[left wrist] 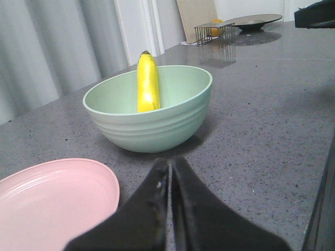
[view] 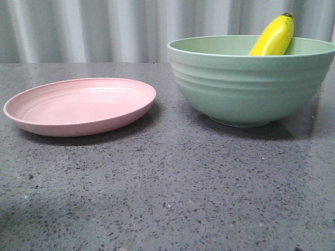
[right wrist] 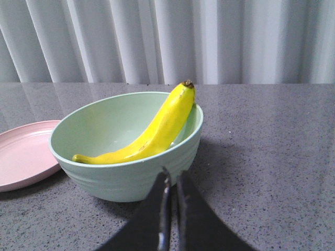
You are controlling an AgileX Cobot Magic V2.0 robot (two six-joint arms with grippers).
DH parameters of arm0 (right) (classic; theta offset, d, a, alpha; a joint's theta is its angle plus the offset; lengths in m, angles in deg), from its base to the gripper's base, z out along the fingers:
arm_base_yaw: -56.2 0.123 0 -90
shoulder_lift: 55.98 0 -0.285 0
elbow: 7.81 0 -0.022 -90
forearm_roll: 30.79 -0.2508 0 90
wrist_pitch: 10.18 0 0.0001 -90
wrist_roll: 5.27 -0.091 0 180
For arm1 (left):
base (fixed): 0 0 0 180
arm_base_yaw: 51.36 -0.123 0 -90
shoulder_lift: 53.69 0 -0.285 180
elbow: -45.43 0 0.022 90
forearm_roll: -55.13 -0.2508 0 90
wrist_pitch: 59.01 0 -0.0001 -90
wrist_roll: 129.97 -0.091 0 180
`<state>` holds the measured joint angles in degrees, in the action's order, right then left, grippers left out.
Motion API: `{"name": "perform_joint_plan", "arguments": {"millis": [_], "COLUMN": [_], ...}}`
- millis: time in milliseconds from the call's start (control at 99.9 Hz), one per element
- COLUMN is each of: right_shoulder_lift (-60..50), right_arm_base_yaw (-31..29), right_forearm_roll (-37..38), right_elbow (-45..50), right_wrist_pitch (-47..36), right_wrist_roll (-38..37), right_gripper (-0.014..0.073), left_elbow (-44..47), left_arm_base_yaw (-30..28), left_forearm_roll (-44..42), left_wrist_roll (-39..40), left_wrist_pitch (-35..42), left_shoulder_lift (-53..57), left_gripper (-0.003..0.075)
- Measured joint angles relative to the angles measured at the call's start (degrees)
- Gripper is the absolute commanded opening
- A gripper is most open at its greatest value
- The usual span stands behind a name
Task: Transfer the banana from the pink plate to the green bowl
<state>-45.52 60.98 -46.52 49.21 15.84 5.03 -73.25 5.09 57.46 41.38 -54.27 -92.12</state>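
The banana [view: 275, 35] lies inside the green bowl [view: 246, 83] at the right of the front view, its dark tip leaning over the rim. The pink plate [view: 78, 104] sits bare at the left. The banana [right wrist: 157, 130] curves along the bowl's [right wrist: 120, 172] inside in the right wrist view. My left gripper [left wrist: 170, 163] is shut and empty, on the near side of the bowl [left wrist: 152, 125] and beside the plate [left wrist: 52, 198]. My right gripper [right wrist: 171, 175] is shut and empty, just outside the bowl's wall. Neither gripper shows in the front view.
A grey speckled table [view: 172, 193] carries everything. A pleated curtain [view: 84, 29] hangs behind. In the left wrist view a wire rack [left wrist: 214, 31] with a yellow item and a dark dish [left wrist: 256, 21] stand far off; the right arm [left wrist: 314, 14] shows at one corner.
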Motion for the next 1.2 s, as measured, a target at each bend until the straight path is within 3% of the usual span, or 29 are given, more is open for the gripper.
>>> {"name": "perform_joint_plan", "arguments": {"millis": [700,821,1201], "right_shoulder_lift": [0.0,0.0,0.0], "right_arm_base_yaw": [0.0,0.0,0.0], "right_forearm_roll": [0.2,0.2,0.2], "right_elbow": [0.1,0.1,0.1], "right_wrist_pitch": [0.0,0.0,0.0], "right_wrist_roll": [0.1,0.1,0.1], "right_gripper": [-0.0062,-0.0062,-0.0062], "left_elbow": [0.9,1.6,7.5], "left_arm_base_yaw": [-0.6,-4.6,-20.7], "left_forearm_roll": [0.0,0.0,-2.3], "left_wrist_roll": [0.0,0.0,0.3], "left_wrist_pitch": [0.2,1.2,14.5], "left_shoulder_lift": [0.0,0.0,1.7], "left_gripper": [-0.002,-0.002,-0.002]}}
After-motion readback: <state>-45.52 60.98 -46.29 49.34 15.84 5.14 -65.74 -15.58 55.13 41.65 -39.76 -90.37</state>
